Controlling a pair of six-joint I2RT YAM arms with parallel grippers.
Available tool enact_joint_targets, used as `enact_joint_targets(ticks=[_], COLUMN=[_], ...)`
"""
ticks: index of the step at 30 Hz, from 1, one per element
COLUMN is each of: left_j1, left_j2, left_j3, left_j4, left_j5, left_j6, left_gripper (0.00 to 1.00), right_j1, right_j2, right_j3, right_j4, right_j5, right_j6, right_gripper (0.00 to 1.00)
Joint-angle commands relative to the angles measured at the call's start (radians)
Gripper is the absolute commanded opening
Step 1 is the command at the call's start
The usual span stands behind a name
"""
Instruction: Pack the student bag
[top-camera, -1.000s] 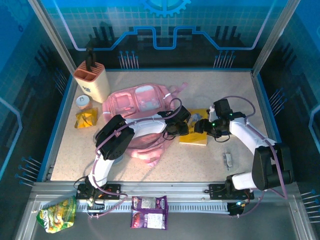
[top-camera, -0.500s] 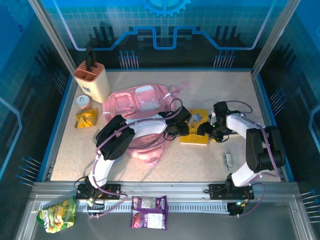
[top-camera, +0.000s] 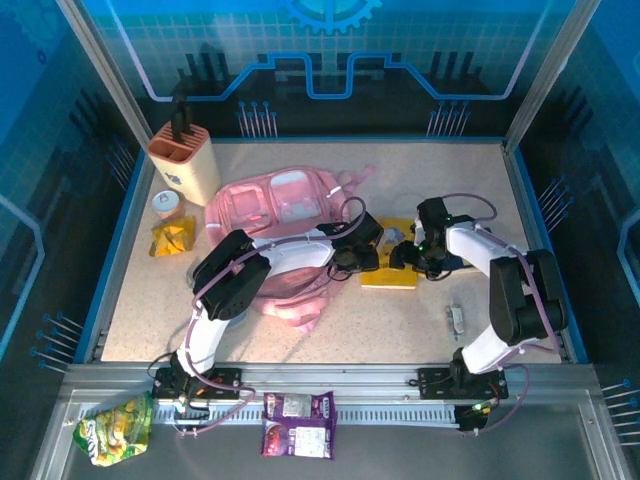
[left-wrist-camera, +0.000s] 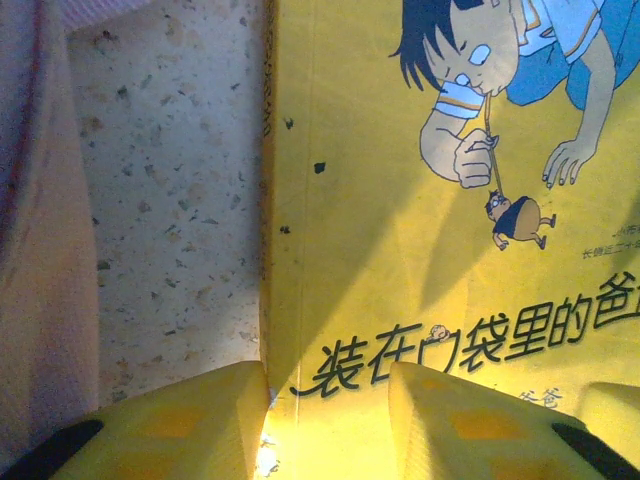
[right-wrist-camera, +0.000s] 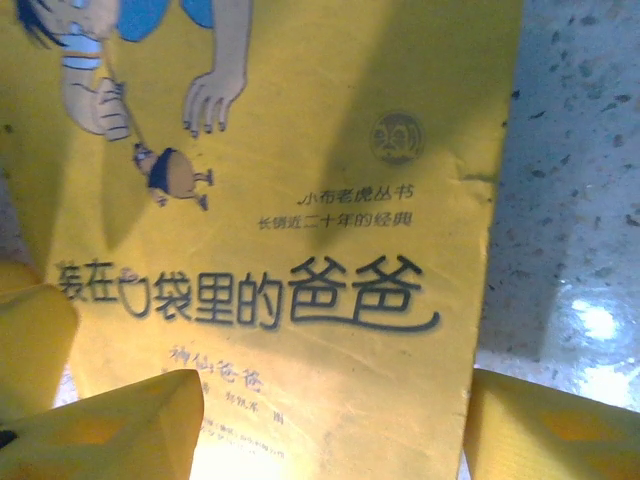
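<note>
Moved down: right hand, over book; left hand opposite. Both spread, gripping nothing; book outside student bag.

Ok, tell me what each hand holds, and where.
Right hand open over the yellow book's fore edge, holding nothing; left hand straddles its spine edge, grip unclear.
</note>
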Motion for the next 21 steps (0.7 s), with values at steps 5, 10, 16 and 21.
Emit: enact_joint_targets(ticks=[5, 10, 16, 21], left_j1=[-0.017, -0.016, -0.017, -0.016], left_j2=[0.05, 0.05, 0.049, 0.047], left_j3=[-0.001, -0.004, -0.01, -0.003], left_j4=[-0.033, -0.029, -0.023, -0.022], left_j5=[0.026, 0.028, 0.036, 0.034], left_j6=[0.014, 0.014, 0.011, 0.014], left_gripper=[0.39, 0.38, 0.38, 0.38], right_j1=[0.01, -0.02, -0.053, -0.08], right_j2=[-0.097, -0.099, -0.107, -0.132], right_j3=[0.027, -0.008, -0.038, -0.061], right_j4=[-0.004, 0.029, 0.049, 0.071], right_j5=[-0.06, -0.132, -0.173, -0.209], right_j6=[-0.031, -0.021, 0.0, 0.01], right_gripper=[0.63, 0.52, 0.38, 0.19])
